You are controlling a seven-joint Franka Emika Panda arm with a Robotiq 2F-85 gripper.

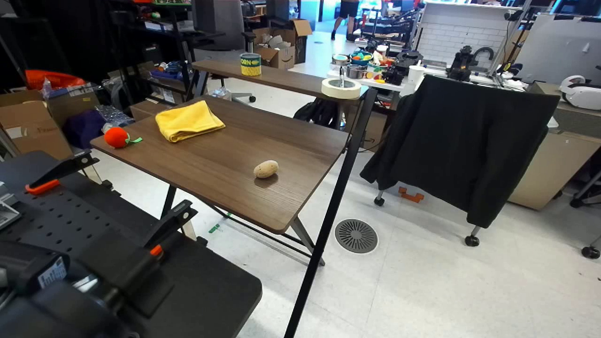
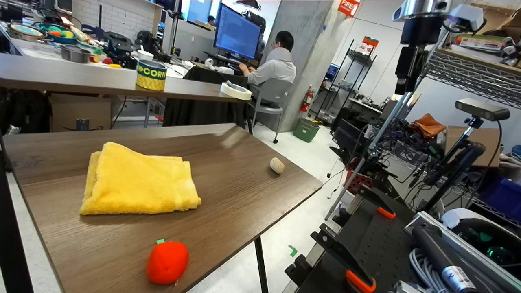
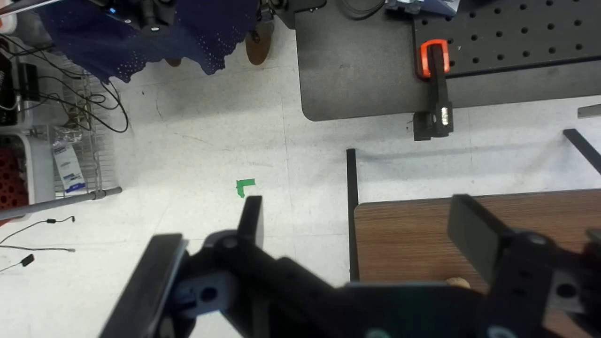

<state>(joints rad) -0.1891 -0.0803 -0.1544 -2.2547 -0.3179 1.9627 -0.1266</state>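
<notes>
Your black two-fingered gripper (image 3: 358,213) has its fingers (image 3: 474,234) spread wide, released; through the gap you see pale floor (image 3: 314,216), a black table leg (image 3: 352,188) and a corner of the brown wood-grain table (image 3: 408,239). In an exterior view you see it hanging high, pointing down, well above the tabletops. The tan, oval, potato-like piece (image 1: 266,169) lies on the brown table, toward one end; in your wrist view only part of it shows past the gripper's body. Farther along that table you have a folded bright-yellow cloth (image 2: 140,181) with a fuzzy surface, and near the cloth a round, red-orange, tomato-like thing (image 2: 167,262) with a bit of green at its stem end, close to the table's edge. Behind them, a narrow raised brown shelf (image 1: 286,80) carries a yellow-and-green corn can (image 2: 151,75), standing upright, and a cream-coloured roll of tape (image 1: 340,95), lying flat by the shelf's end. Across a strip of floor from the brown table is a black tabletop (image 3: 357,70) bearing a dark perforated plate (image 3: 512,42), and a black clamp (image 3: 437,84) with an orange-red grip sits at its edge. A small green tape mark (image 3: 244,183) is on the floor. Farther off, a dark-haired person in a grey shirt (image 2: 276,69) sits before a large monitor (image 2: 237,30).
</notes>
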